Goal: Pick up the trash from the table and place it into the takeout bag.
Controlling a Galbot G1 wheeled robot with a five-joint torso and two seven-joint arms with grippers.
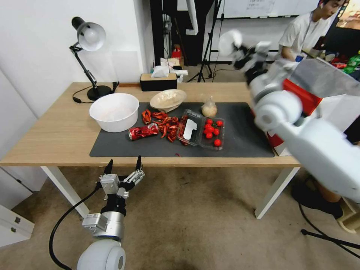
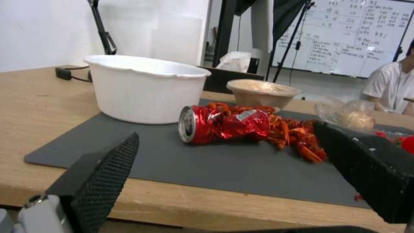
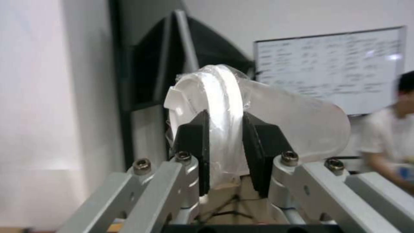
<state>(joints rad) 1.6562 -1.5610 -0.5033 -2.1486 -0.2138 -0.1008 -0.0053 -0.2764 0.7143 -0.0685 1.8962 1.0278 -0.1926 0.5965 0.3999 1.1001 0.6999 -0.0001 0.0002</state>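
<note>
My right gripper (image 3: 224,126) is shut on the rim of a clear plastic cup with white lid (image 3: 224,97). In the head view that cup (image 1: 230,42) is held high over the table's far right, near the takeout bag (image 1: 304,98), which has a red face and silvery lining. On the dark mat (image 1: 240,142) lie a crushed red can (image 1: 143,131), a beige shallow bowl (image 1: 168,99) and a knotted clear bag (image 1: 209,108). My left gripper (image 1: 123,165) is held open just in front of the table's front edge (image 1: 56,159), a little above the table top. Its fingers (image 2: 108,168) frame the can (image 2: 224,124) from a distance.
A large white bowl (image 1: 114,111) stands at the mat's left end. Red crayfish shells (image 1: 167,125) and a clear clamshell of tomatoes (image 1: 204,131) lie mid-mat. A desk lamp (image 1: 88,41) and a tissue box (image 1: 158,80) stand at the back.
</note>
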